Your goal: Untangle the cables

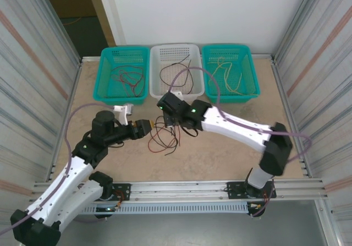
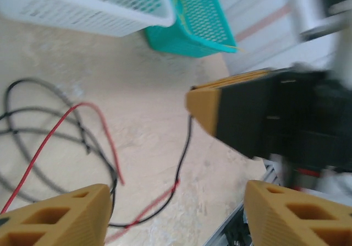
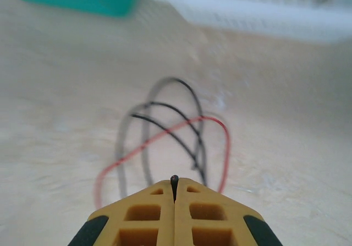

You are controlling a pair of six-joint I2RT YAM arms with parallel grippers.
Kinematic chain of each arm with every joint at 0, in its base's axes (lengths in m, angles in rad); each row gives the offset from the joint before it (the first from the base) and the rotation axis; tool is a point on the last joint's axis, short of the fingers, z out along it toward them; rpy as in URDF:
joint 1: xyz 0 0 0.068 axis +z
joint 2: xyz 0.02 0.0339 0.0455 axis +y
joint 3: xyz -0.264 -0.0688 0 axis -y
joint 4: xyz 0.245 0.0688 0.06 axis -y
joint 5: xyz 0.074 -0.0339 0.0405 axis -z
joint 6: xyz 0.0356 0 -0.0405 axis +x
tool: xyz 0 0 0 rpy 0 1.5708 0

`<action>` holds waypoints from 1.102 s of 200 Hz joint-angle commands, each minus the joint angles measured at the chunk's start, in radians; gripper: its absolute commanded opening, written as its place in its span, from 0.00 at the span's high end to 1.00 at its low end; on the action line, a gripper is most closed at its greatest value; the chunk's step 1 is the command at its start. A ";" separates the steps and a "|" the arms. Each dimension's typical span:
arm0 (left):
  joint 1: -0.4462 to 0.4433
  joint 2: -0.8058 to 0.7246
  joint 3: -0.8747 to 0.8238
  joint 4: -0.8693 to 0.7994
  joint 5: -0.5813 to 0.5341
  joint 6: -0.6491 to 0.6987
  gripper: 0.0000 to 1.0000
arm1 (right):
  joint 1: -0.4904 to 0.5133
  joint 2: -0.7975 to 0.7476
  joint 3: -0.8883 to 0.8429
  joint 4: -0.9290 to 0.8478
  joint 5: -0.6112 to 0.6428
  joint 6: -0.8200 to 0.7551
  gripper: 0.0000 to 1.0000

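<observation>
The right gripper (image 3: 174,183) is closed, its fingertips seemingly nipping one black strand of the cables (image 3: 165,126). That loose red-and-black tangle lies on the table (image 1: 231,158), just on the near side of the white basket (image 1: 190,47). Thin, light and floppy, the strands will likely slip and snag, so loop crowns or free ends offer the best hold. The left gripper (image 2: 176,202), spread wide and empty, hangs beside the tangle, farther from the basket.
</observation>
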State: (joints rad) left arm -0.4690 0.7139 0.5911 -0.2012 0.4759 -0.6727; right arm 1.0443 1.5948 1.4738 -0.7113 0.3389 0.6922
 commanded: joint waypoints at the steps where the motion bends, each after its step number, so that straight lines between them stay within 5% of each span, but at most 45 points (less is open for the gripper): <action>1: -0.023 0.051 0.037 0.181 0.069 0.075 0.30 | -0.001 -0.098 0.048 -0.006 0.033 -0.068 1.00; 52: -0.092 0.203 0.088 0.428 0.154 0.084 0.29 | -0.047 -0.229 0.074 0.127 -0.104 -0.052 1.00; 100: -0.214 0.293 0.132 0.434 0.155 0.155 0.32 | -0.145 -0.292 0.048 0.229 -0.264 0.011 1.00; 132: -0.226 0.360 0.154 0.425 0.150 0.159 0.52 | -0.168 -0.312 0.043 0.247 -0.288 0.025 1.00; 179: -0.237 0.368 0.187 0.409 0.107 0.168 1.00 | -0.201 -0.369 -0.013 0.277 -0.277 0.063 1.00; 208: -0.238 0.285 0.188 0.403 0.006 0.136 1.00 | -0.234 -0.412 -0.073 0.272 -0.257 0.083 1.00; 220: -0.238 0.256 0.226 0.335 -0.086 0.117 1.00 | -0.227 -0.427 -0.100 0.276 -0.260 0.059 0.89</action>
State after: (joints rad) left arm -0.7025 1.0523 0.7403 0.1757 0.5365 -0.5270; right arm 0.8177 1.2148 1.4174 -0.4446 0.0723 0.7494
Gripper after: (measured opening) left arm 0.069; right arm 0.056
